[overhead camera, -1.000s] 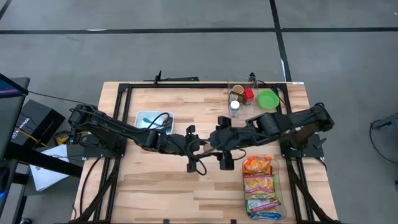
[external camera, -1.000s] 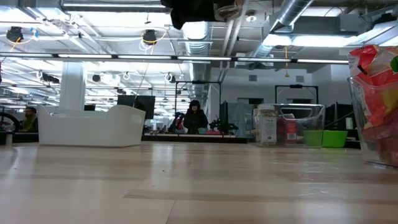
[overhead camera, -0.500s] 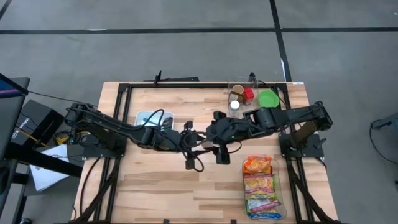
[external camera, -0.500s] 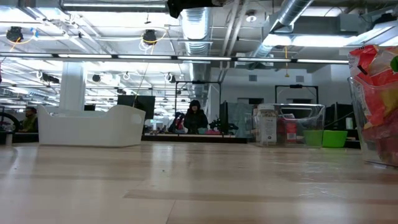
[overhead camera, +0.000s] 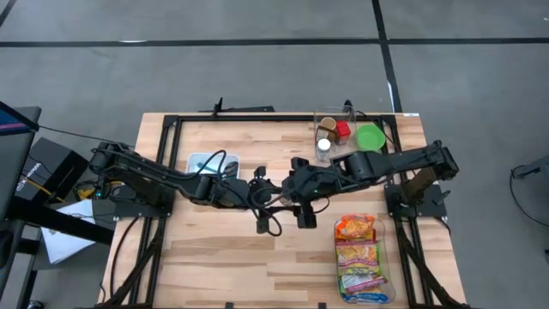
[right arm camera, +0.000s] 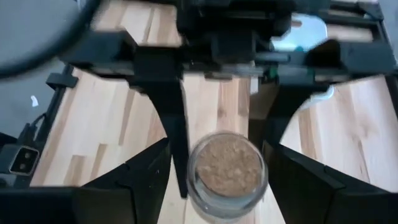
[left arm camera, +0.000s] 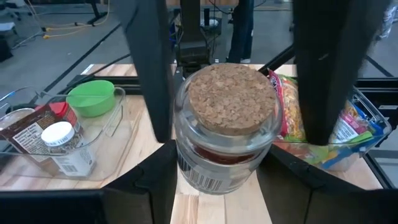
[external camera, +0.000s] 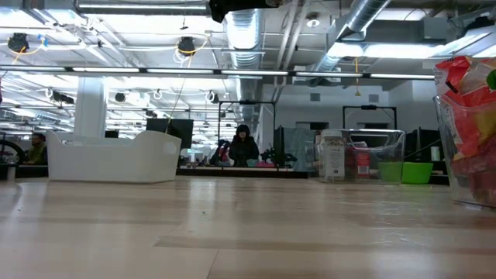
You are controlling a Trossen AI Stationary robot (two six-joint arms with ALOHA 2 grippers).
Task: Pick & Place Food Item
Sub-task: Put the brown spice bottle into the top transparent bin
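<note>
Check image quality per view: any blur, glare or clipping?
Right wrist view: motion-blurred throughout, cork-topped jar smeared. Left wrist view: jar sharp, the near dark fingers soft. Low view: ceiling lights blown out, the arms almost wholly cropped off at the top. High view: evenly lit, no glare.

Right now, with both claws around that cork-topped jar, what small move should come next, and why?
Probably the right claw should close on the jar. The left claw looks clamped on the glass, while the right claw's fingers stand wider, with a gap beside it. Closing would let the left claw open and hand the jar over to the right.
</note>
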